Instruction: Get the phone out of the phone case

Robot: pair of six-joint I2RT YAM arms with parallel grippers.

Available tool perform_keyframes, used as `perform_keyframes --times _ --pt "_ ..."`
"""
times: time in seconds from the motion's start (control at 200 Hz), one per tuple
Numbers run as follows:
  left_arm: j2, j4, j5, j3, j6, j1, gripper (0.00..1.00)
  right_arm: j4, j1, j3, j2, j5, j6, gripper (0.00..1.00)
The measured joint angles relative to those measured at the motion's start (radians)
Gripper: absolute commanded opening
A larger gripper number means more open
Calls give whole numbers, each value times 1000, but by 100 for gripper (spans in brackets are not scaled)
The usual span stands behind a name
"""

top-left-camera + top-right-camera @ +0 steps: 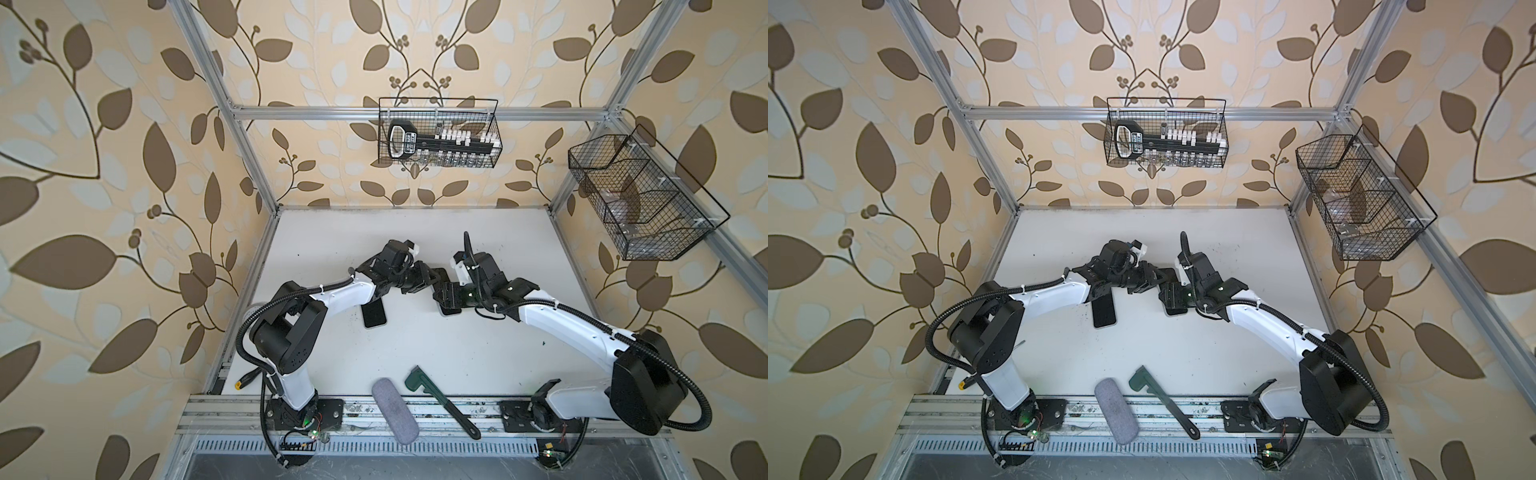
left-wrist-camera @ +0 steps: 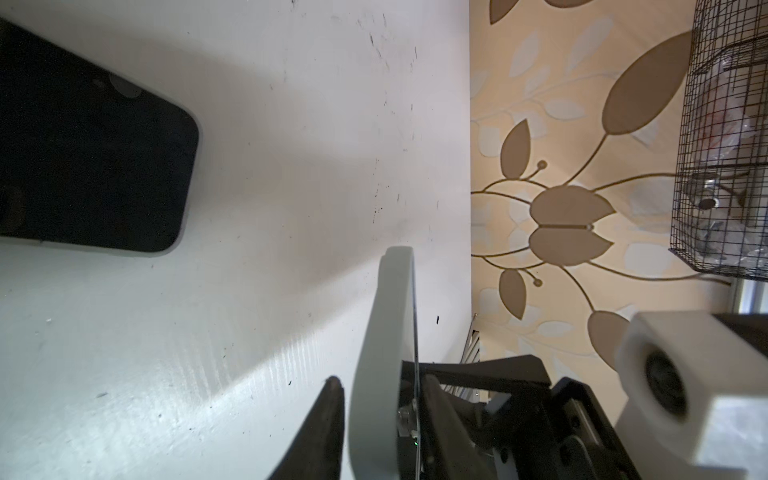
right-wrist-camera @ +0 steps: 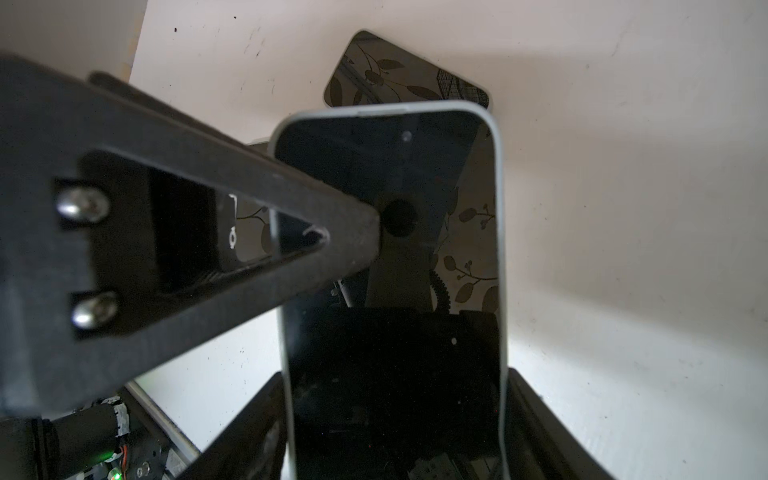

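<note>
The black glass-fronted phone [image 3: 390, 374], seated in its pale grey case [image 3: 500, 232], hangs over the white tabletop's [image 1: 415, 353] middle, the right tool [image 1: 444, 297] clamped across its sides. The left tool [image 2: 382, 386] straddles its free end, jaws narrow, but whether gripping I cannot tell. Pinching glass and case together could drag both loose and drop them.

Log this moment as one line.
right gripper: holds cased phone | left gripper: straddles its free end | second phone: flat on table | extraction: not done
</note>
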Motion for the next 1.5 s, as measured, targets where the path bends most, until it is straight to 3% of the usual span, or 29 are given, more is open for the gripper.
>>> perform_keyframes --times 0.23,0.325,0.645,0.685,0.855,1.005,1.235,1.5 --pt "8 42 19 2 -32 2 0 13 -12 0 1 -19 14 64" --pt "8 44 19 2 -33 2 0 15 -13 0 1 -21 14 65" --pt "7 69 15 2 -69 2 0 20 -12 0 -47 10 -1 93" --pt "6 74 14 2 -77 3 0 21 -17 0 -76 12 -4 100" --pt "-15 97 1 4 -99 34 0 33 -87 18 -198 -32 -13 100" --pt "-39 127 -45 27 -130 69 0 65 -189 26 -251 -159 -4 99" --pt "-105 255 -138 8 -222 116 0 176 -339 11 -254 -378 64 87" --pt "-222 304 -287 -52 -233 134 0 351 -370 -109 -314 -468 183 81"
